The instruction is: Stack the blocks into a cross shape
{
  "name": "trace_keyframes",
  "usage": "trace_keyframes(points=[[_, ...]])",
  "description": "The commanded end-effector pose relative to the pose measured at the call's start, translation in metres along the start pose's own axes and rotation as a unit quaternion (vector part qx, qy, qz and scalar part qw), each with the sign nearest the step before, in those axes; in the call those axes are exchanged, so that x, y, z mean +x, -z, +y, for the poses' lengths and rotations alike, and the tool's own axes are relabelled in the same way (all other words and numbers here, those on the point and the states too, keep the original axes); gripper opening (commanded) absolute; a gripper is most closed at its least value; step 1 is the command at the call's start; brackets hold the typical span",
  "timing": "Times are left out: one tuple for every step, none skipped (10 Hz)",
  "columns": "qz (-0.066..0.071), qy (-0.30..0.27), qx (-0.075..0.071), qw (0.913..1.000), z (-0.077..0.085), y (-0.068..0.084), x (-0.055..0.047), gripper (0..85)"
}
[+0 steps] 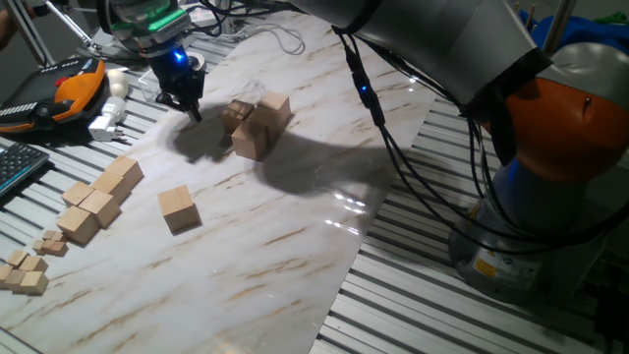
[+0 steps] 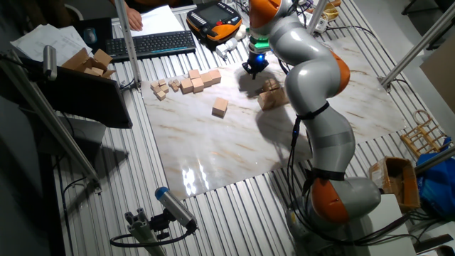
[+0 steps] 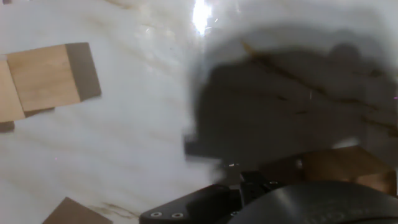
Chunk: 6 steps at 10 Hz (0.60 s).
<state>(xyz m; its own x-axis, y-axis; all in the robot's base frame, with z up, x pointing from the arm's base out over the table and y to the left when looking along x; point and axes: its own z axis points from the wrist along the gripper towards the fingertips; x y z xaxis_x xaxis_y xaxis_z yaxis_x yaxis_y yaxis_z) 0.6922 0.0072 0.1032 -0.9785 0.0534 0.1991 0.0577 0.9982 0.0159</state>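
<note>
Claw low over the marble board, beside the block cluster; it grips nothing, and its fingers are together.

Cluster sits near the board's far end, several blocks touching, all resting on the board; exact count unclear. One loose block lies alone on the board, well apart from the cluster. Joined row of cubes lies at the board's edge, with small cubelets just beyond it. Hand view is blurred and shows tan block faces on the marble and dark gripper parts.
</note>
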Motion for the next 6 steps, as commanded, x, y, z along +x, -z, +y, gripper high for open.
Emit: trace_keyframes(points=[[-0.001,0.006,0.002,1.0,0.0,-0.0001,0.0002,0.0],[0.002,0.013,0.0,0.9999,0.0,-0.0001,0.0002,0.0],[0.005,0.025,0.0,0.9997,0.0,-0.0001,0.0002,0.0],[0.008,0.04,0.001,0.9992,0.0,-0.0001,0.0002,0.0],[0.002,0.051,0.01,0.9986,0.0,-0.0001,0.0002,0.0],[-0.01,0.068,0.015,0.9976,0.0,-0.0001,0.0002,0.0]])
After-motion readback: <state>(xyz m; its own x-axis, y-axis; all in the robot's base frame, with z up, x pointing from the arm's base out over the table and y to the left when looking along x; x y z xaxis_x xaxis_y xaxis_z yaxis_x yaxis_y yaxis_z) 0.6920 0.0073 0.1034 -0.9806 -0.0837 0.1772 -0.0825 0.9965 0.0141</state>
